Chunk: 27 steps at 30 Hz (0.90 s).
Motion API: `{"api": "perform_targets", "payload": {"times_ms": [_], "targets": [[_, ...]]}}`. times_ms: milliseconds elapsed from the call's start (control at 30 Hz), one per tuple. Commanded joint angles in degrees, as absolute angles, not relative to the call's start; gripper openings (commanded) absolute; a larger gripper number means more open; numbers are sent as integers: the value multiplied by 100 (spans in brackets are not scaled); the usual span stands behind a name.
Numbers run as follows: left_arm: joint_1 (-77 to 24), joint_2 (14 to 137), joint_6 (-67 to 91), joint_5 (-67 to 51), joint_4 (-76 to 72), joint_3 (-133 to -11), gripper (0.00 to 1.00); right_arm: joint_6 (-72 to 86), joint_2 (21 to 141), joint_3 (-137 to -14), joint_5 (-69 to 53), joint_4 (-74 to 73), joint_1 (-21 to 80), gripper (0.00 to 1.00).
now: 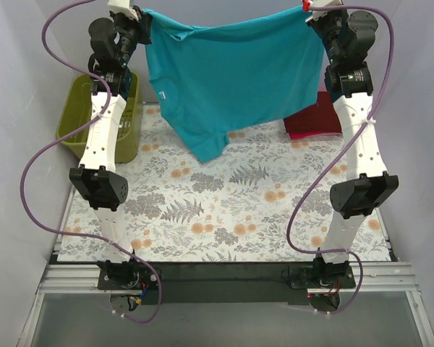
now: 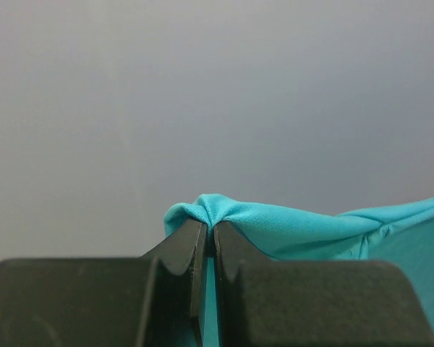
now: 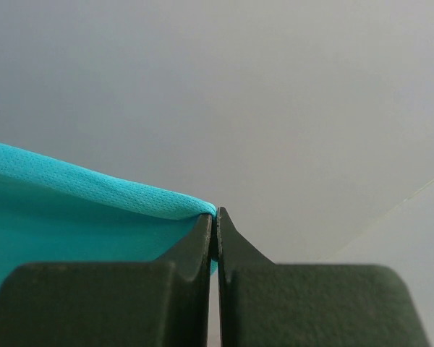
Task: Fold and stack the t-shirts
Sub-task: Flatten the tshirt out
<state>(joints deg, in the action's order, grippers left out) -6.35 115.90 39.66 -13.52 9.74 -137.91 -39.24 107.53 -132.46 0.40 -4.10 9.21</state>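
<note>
Left claw (image 2: 210,230), right claw (image 3: 215,217) clamp teal t-shirt (image 1: 231,79) aloft, unfolded; dark red t-shirt (image 1: 315,121) already folded on table (image 1: 202,213).

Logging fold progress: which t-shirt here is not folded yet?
The teal t-shirt, hanging spread between the left gripper and right gripper; the dark red t-shirt lies folded on the table.

olive basket (image 1: 71,108) | far-left corner | floral mat (image 1: 224,217) covering table

One teal t-shirt (image 1: 231,79), one red t-shirt (image 1: 315,121), one basket (image 1: 76,124).
</note>
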Motion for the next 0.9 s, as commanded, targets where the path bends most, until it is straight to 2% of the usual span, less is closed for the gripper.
{"api": "perform_targets", "payload": {"times_ms": [0, 133, 200, 233, 267, 400, 533, 733, 867], "targets": [[-589, 11495, 3613, -1063, -851, -14246, 0, -3894, 10880, -13544, -114, 1027, 896, 1], [-440, 11470, 3647, -1159, -924, -14239, 0, -3630, 11022, -13360, -79, 1581, 826, 1], [-325, 11069, 3814, -1493, -712, -13565, 0, -3507, 10917, -12703, -289, 1993, 800, 1], [-299, 10831, 3797, -1590, -799, -13066, 0, -3489, 10820, -12457, -394, 2126, 800, 1], [-299, 10602, 3701, -1782, -913, -12060, 0, -3463, 10758, -11880, -648, 2431, 800, 1], [-281, 9661, 3455, -2074, -1011, -9825, 0, -3358, 10556, -10552, -1377, 2986, 791, 1], [-229, 8940, 3384, -2197, -608, -8352, 0, -3375, 10223, -9319, -1854, 3111, 800, 1], [-211, 7806, 3024, -2504, 446, -7243, 0, -3700, 9107, -7247, -2276, 3076, 800, 1], [-202, 7357, 2682, -2785, 1887, -7005, 0, -3946, 8360, -6304, -2583, 2674, 809, 1]]}}
